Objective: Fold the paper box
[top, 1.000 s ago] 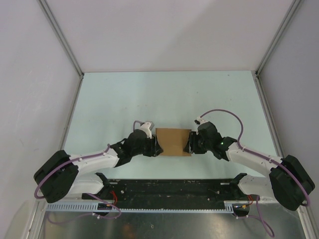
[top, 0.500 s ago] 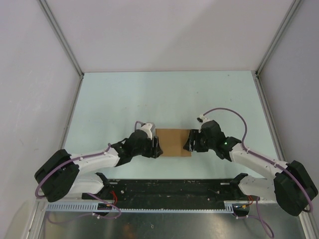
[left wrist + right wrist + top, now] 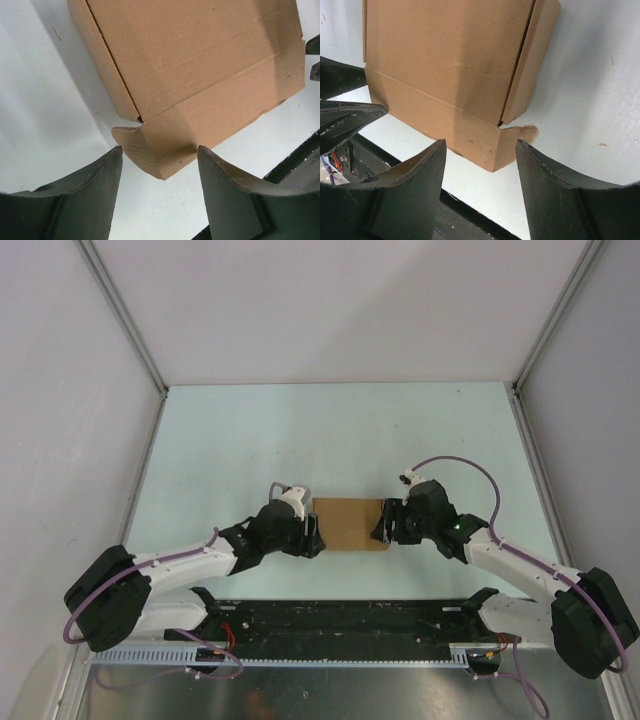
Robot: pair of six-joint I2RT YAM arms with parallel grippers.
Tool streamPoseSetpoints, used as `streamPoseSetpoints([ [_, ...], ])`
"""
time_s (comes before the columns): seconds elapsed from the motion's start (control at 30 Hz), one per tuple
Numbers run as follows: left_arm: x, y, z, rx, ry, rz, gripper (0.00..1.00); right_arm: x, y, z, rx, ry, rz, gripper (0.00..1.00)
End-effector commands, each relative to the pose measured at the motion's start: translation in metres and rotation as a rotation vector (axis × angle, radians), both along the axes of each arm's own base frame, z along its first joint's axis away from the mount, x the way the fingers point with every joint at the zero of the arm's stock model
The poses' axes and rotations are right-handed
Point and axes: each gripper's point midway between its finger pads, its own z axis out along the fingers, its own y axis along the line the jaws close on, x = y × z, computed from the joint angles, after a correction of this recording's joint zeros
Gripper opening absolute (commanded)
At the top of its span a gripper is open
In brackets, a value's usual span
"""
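White-shelled left arm [image 3: 185, 561] and right arm [image 3: 517, 559], chunky black housings at the joints, purple cables [image 3: 465, 460] looping off both wrists. Tiny green light [image 3: 457, 526] lit on the right one. Left gripper [image 3: 159, 149] fingers [image 3: 80, 200] dark matte plastic, kinda scuffed pale along the edges.

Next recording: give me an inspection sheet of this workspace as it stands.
Surface: pale table.
Job's things: paper box, brown cardboard, lying between the arms; a small tab protrudes at each near corner.
Clutter: nothing seen.
Grippers: left gripper and right gripper both open, at opposite ends of the box, not clamping it.
Cables: purple cable loops over each wrist.
Surroundings: white walls, metal frame posts.
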Motion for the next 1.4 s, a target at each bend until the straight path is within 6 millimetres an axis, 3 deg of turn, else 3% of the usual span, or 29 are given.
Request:
streamPoseSetpoints([
  [0.0, 0.011, -0.012, 0.018, -0.026, -0.037, -0.004, 0.67, 0.004, 0.006, 0.013, 0.037, -0.033, 0.022, 0.62],
  [0.7, 0.014, -0.030, 0.020, -0.064, -0.015, -0.037, 0.63, 0.004, 0.012, 0.000, 0.036, 0.009, 0.033, 0.54],
  [0.83, 0.018, -0.024, 0.020, -0.042, -0.038, -0.023, 0.67, 0.003, 0.008, 0.002, 0.021, -0.005, 0.029, 0.66],
  [0.97, 0.018, -0.022, 0.017, -0.029, -0.038, -0.018, 0.69, 0.002, 0.004, 0.001, 0.004, -0.006, 0.029, 0.68],
  [1.37, 0.017, -0.028, 0.016, -0.038, -0.016, -0.032, 0.63, 0.003, 0.013, 0.000, 0.037, 0.011, 0.043, 0.56],
])
